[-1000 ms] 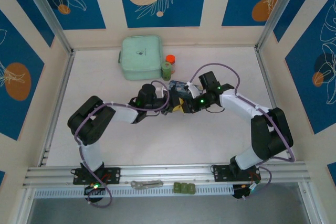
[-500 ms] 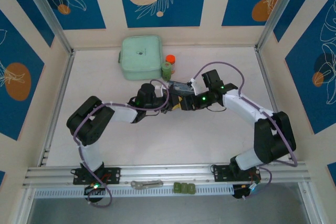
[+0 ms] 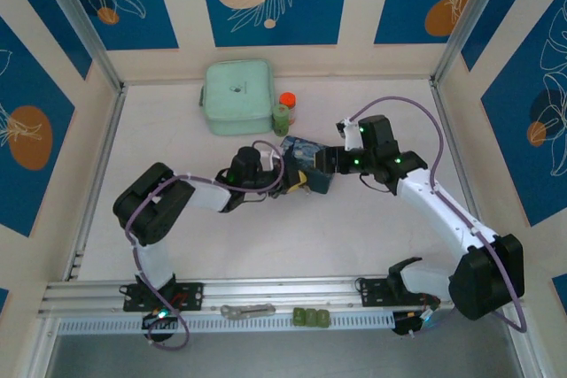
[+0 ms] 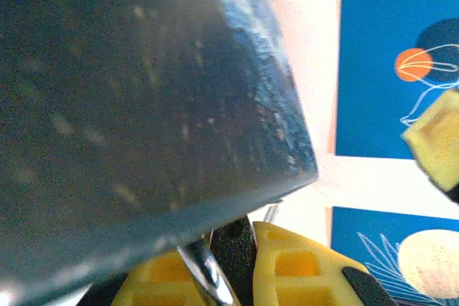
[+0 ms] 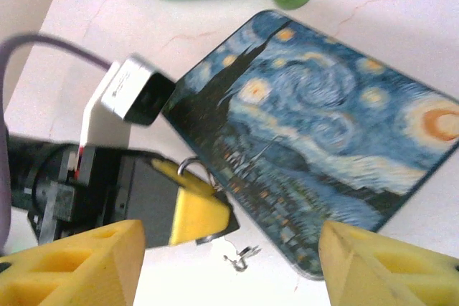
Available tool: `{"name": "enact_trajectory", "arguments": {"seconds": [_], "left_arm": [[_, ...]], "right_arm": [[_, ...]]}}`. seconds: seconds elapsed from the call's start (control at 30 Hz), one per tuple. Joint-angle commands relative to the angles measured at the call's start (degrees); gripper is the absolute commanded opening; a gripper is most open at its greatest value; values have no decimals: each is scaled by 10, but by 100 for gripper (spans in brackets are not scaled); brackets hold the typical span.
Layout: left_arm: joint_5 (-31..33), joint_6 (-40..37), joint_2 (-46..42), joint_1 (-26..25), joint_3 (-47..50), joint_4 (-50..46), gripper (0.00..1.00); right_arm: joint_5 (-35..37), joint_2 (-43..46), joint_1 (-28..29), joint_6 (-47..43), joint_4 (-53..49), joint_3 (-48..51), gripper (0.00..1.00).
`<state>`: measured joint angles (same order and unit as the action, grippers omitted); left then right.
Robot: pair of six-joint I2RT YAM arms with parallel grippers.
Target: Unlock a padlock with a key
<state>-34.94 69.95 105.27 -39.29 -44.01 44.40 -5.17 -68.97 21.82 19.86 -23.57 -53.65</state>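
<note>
Beside one blue box, the left hand pinches one padlock.

In the left wrist view the box is a dark blur across the upper left. The padlock shows just a shackle sliver, cut off at the bottom edge. In the right wrist view the left gripper hides the padlock's body. The silvery speck below it, perhaps the key, is too small to tell.
</note>
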Motion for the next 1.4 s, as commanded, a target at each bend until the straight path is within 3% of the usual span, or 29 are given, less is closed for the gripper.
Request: {"name": "enact_trajectory", "arguments": {"seconds": [0.0,0.27,0.7,1.07,1.37], "left_arm": [[27,-34,9,-4,16,-2,0],[75,-56,20,-7,31,10,0],[108,-23,40,-9,67,67,41],[136,-28,6,-4,92,40,63],[154,-27,-24,5,104,29,64]], "right_arm": [[51,4,13,24,17,16,66],[59,-5,24,35,35,21,66],[90,9,37,37,36,24,66],[105,9,51,31,34,20,66],[117,4,66,19,25,14,66]]}}
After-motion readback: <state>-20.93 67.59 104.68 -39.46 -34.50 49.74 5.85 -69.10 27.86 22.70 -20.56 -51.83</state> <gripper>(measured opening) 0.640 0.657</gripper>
